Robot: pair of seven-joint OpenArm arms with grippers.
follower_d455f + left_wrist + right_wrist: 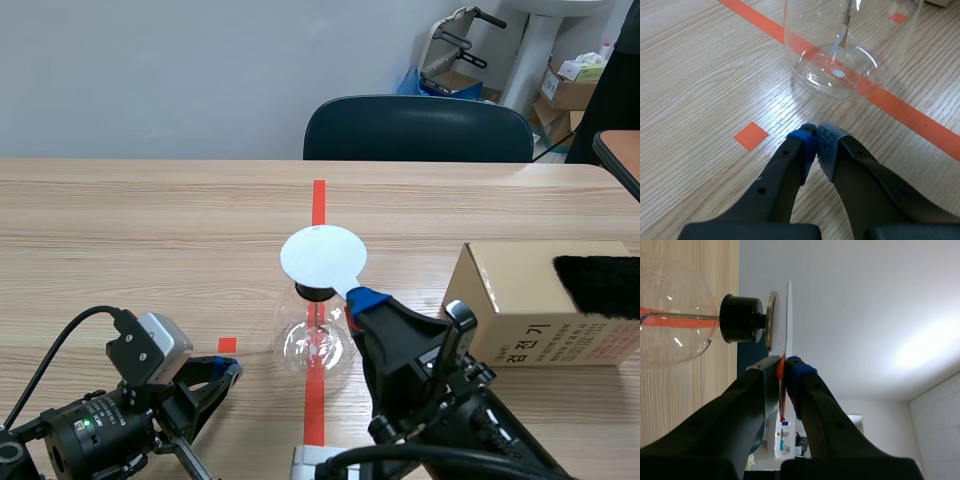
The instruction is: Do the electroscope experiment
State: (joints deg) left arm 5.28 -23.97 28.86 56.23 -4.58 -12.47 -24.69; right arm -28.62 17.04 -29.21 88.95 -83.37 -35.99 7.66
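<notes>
In the lower left of the scene, the left gripper rests low on the table with its fingers pressed together on nothing, pointing at the flask, which stands just ahead of it on the tape line. The right gripper rises from the bottom centre and pinches the lower right edge of a white disc. The disc lies flat, face up, in mid-frame directly over the flask's black stopper. The flask stands upright, neck up, its long axis vertical, and a rod runs down that axis from a metal plate above the stopper. The right wrist view shows the disc parallel to that plate, with a thin gap between them. At middle right sits a box with a black fuzzy patch on it. A chair stands at top centre beyond the table.
</notes>
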